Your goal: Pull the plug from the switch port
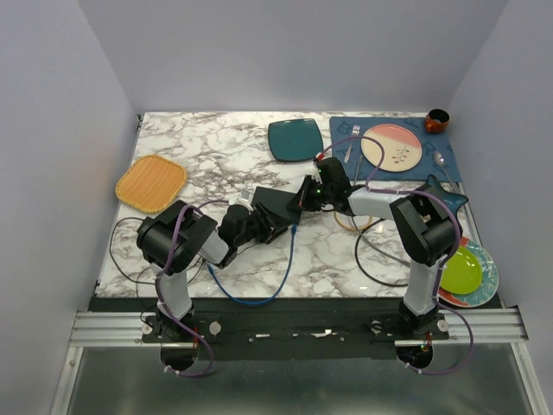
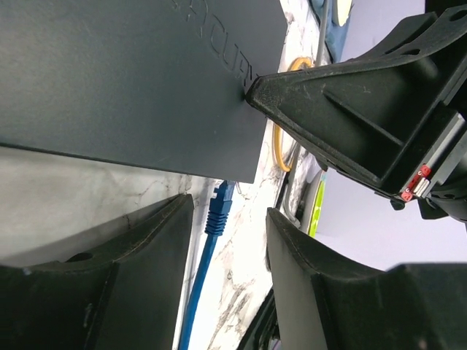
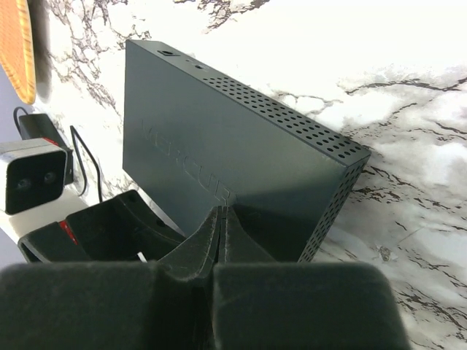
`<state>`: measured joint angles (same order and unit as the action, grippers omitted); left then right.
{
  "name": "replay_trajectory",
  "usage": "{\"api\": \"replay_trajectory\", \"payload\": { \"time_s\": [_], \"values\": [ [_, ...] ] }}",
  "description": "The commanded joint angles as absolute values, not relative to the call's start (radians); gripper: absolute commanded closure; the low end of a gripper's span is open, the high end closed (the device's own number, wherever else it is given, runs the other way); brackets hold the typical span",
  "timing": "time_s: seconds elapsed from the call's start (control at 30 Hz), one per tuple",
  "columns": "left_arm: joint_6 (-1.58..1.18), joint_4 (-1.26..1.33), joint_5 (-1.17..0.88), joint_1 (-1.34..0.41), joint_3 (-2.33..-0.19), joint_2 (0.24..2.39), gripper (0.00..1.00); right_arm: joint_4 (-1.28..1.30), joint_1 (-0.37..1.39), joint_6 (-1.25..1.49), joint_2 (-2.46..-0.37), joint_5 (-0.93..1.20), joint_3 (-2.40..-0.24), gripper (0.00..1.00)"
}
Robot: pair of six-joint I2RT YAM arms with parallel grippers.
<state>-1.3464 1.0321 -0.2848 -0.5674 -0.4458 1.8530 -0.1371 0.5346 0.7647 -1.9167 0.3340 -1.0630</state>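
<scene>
The switch [image 1: 278, 206] is a thin matte-black box in the middle of the table. It fills the top of the left wrist view [image 2: 131, 80] and shows in the right wrist view [image 3: 233, 138]. A blue plug [image 2: 219, 208] on a blue cable [image 1: 251, 298] meets the switch's near edge; the port itself is hidden. My left gripper [image 2: 230, 211] is open, one finger on each side of the plug, not touching it. My right gripper [image 3: 223, 211] is shut and empty, its tip pressed on the switch's top face [image 2: 252, 91].
A teal plate [image 1: 295, 138] lies behind the switch. An orange mat [image 1: 151, 182] is at the left. A blue placemat [image 1: 346, 130] with a pink plate [image 1: 391, 147], cutlery and a brown cup [image 1: 437, 120] is at the back right. A green plate [image 1: 460, 271] and loose cables are at the right.
</scene>
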Motion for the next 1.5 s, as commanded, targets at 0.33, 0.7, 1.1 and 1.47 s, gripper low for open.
{"api": "replay_trajectory", "payload": {
  "time_s": [0.33,0.7,1.1,1.47],
  "values": [
    [-1.315,0.891,-0.218,-0.614,-0.503,1.852,0.48,-0.009,0.526,0.746,-2.008,0.245,-1.015,0.99],
    [-1.342,0.818,-0.181,-0.617,-0.525,1.868,0.55,-0.009,0.526,0.746,-2.019,0.245,-1.019,0.99],
    [-1.377,0.75,-0.158,-0.617,-0.545,1.858,0.62,-0.009,0.526,0.747,-2.026,0.247,-1.017,0.99],
    [-1.408,0.643,-0.14,-0.618,-0.577,1.827,0.64,-0.009,0.528,0.749,-2.028,0.247,-1.014,0.99]
  ]
}}
